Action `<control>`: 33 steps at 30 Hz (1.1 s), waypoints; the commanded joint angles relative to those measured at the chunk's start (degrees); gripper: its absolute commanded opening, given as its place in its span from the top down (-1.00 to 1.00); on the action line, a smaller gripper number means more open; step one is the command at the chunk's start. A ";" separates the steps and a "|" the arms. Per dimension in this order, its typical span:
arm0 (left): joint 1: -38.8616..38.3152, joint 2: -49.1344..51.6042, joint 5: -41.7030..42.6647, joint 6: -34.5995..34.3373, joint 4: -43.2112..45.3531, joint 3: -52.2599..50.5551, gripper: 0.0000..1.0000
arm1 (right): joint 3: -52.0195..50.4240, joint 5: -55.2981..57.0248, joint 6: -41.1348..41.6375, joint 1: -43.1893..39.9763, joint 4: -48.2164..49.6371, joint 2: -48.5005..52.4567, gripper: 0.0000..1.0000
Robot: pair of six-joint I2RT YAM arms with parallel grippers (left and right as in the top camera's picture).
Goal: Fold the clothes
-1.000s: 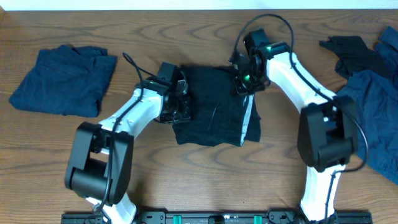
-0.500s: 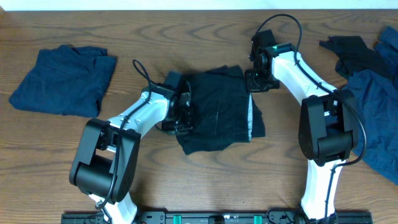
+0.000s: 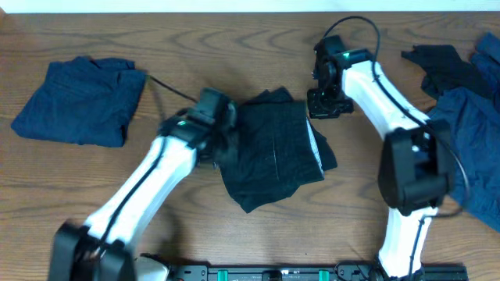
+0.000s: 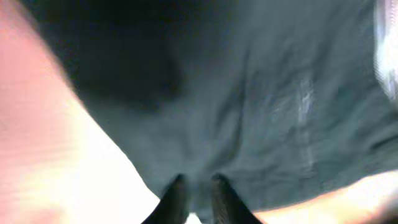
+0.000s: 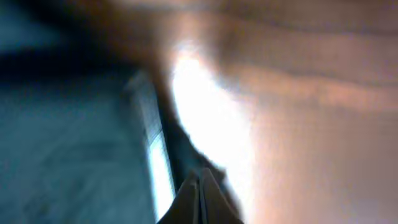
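Table: brown wood grain; it carries all the cloth.
Black garment: middle of the table, between my two arms. It is partly folded and skewed, with its near-left corner pointing toward the near edge and its far edge bunched up.
White strip: runs along the black garment's right edge. It also shows pale and blurred in the right wrist view.
Left hand: at the black garment's left edge. In the left wrist view the two fingers stand close together with dark cloth below the narrow gap, so I read this as slightly open above the black garment. That picture is blurred.
Right hand: at the far-right corner of the black garment. In the right wrist view the fingertips meet in a point just right of the white strip. The jaws are together; whether any cloth is caught between them I cannot tell because of the blur.
Folded blue garment: far left of the table, well apart from my left hand.
Dark crumpled piece: far right, unfolded.
Blue cloth: right edge of the table, loose, just near of the dark crumpled piece and partly out of frame.
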 commanded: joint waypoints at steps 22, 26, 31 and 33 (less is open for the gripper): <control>10.05 21.55 2.51 0.39 13.51 1.20 0.54 | -23.43 -12.59 0.70 12.26 0.83 -12.68 0.89; 10.05 21.59 2.36 0.39 5.99 1.16 0.57 | -29.90 -5.60 4.44 10.97 8.48 -12.68 0.81; 10.05 21.59 2.34 0.31 -4.85 0.83 0.85 | -34.32 3.69 7.48 8.22 18.01 -12.66 0.75; 10.03 21.59 2.36 0.11 -8.44 0.31 0.87 | -34.36 6.27 7.45 7.02 22.10 -12.66 0.70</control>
